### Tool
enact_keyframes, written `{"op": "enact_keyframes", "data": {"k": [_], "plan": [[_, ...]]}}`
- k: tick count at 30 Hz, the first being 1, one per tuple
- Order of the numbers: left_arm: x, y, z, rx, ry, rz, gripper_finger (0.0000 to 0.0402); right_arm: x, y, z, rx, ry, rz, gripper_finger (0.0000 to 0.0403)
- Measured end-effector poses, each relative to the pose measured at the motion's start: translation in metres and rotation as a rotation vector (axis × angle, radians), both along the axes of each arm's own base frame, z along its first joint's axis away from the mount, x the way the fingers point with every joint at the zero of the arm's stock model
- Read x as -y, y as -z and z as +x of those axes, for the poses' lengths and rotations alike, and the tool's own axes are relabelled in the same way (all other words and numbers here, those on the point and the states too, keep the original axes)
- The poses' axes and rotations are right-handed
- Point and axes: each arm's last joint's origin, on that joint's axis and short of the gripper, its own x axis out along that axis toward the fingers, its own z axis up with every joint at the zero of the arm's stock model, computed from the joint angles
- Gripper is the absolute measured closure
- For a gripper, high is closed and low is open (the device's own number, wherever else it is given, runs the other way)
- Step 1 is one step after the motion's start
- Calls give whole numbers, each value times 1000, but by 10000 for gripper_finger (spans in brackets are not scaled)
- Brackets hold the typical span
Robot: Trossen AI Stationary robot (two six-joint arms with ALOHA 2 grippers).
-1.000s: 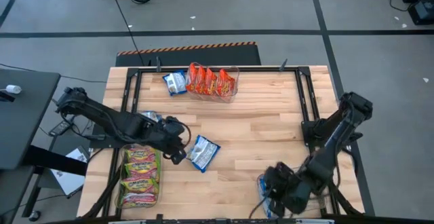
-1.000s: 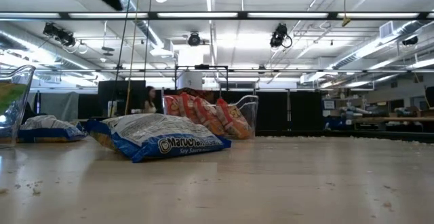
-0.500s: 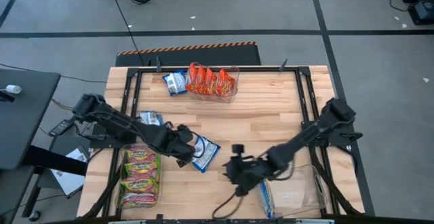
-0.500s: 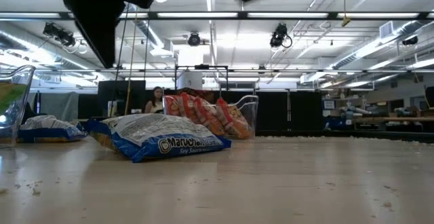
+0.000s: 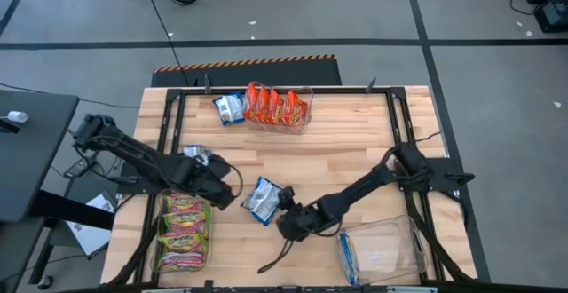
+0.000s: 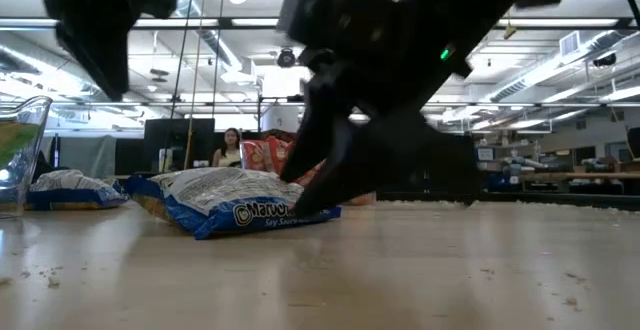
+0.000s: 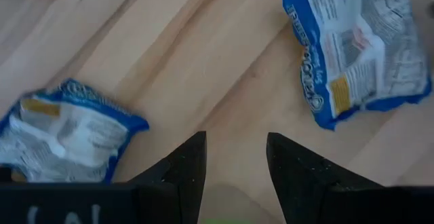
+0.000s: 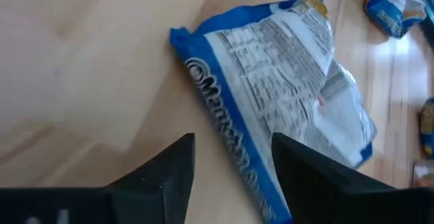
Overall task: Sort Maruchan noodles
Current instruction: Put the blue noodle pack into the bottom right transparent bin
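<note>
The right gripper [image 5: 286, 206] has swung across the pale wooden desk [image 5: 346, 164] from the near right corner, where it hung over the clear plastic bin [image 5: 383, 250] 1.0 s ago, and now sits just beside the loose blue-and-white crinkled plastic noodle packet [image 5: 264, 199] at the desk's middle. Its jaws are spread, with the packet's blue edge between and ahead of them in the right wrist view, not yet pinched. The left gripper [image 5: 224, 191] has meanwhile pulled back from that same packet toward the left side, jaws also spread and holding nothing (it hovers between this packet and a second blue-and-white packet [image 5: 196, 155] near the left edge).

The handover of attention suggests the right arm means to take the middle packet to the clear bin, which already holds 1 blue packet [image 5: 348, 256].

Elsewhere the sorting looks well along: red-orange packets [image 5: 277, 106] stand in a clear tub [image 5: 307, 110] at the far edge, a third blue packet [image 5: 230, 107] lies just beside it, and green-pink-yellow packets [image 5: 184, 231] fill the bin at near left. So 3 blue packets remain loose.
</note>
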Motion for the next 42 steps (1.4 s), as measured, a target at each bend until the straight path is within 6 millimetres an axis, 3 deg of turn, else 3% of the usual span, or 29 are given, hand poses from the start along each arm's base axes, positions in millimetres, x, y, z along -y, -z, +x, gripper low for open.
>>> {"op": "enact_keyframes", "data": {"k": [4, 10, 17, 20, 27, 31, 38, 42], "plan": [[-2, -2, -14, 43, -53, -33, 241, 12, 15, 12, 6, -17, -33, 208], [-3, -3, -17, 66, -79, -39, 241, 29, 17, 21, -2, -3, 50, 239], [-3, -3, -16, 79, -82, -32, 241, 47, 5, 21, 6, 102, 129, 381], [-3, -4, -18, 73, -72, -63, 241, 52, -22, 17, -25, 133, 190, 384], [-6, -16, -25, 132, -61, -102, 241, 68, -130, -4, -81, 188, 528, 391], [-7, -23, -25, 195, -36, -98, 241, 80, -178, -24, -66, 259, 664, 391], [-4, -28, -18, 283, 21, -100, 241, 92, -223, -62, -118, 397, 944, 391], [-2, -31, -14, 328, 48, -106, 241, 79, -234, -87, -210, 336, 948, 390]]}}
